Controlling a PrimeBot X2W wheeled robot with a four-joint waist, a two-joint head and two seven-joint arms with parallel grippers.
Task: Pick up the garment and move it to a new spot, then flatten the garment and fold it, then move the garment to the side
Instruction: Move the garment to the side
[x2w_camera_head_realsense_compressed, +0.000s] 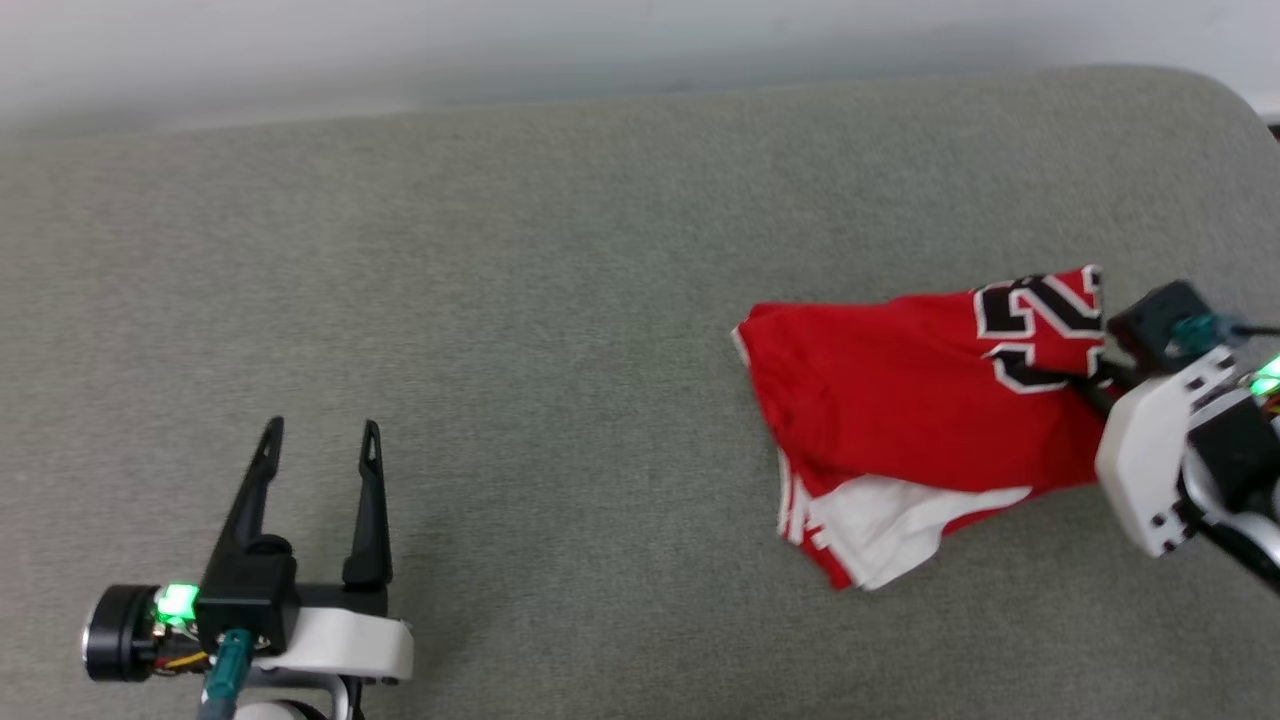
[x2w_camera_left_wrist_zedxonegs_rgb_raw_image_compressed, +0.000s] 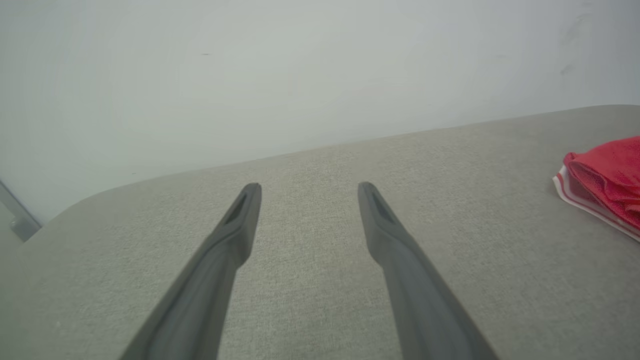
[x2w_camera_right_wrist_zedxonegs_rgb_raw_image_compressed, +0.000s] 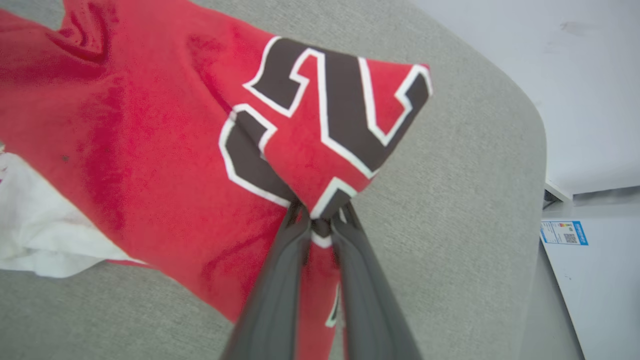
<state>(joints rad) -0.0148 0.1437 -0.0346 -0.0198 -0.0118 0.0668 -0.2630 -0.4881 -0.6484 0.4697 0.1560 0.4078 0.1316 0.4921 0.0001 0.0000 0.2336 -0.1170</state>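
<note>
The red short-sleeved jersey with white sleeves (x2w_camera_head_realsense_compressed: 900, 400) lies crumpled at three o'clock on the grey-green fabric cushion (x2w_camera_head_realsense_compressed: 560, 260). Its black white-outlined number (x2w_camera_right_wrist_zedxonegs_rgb_raw_image_compressed: 325, 100) is folded over and only partly readable. The right gripper (x2w_camera_right_wrist_zedxonegs_rgb_raw_image_compressed: 320, 216), its body cut off by the head view's right edge, pinches a raised fold through that number. At seven o'clock the left gripper (x2w_camera_head_realsense_compressed: 322, 430) sits with fingers spread, holding nothing.
</note>
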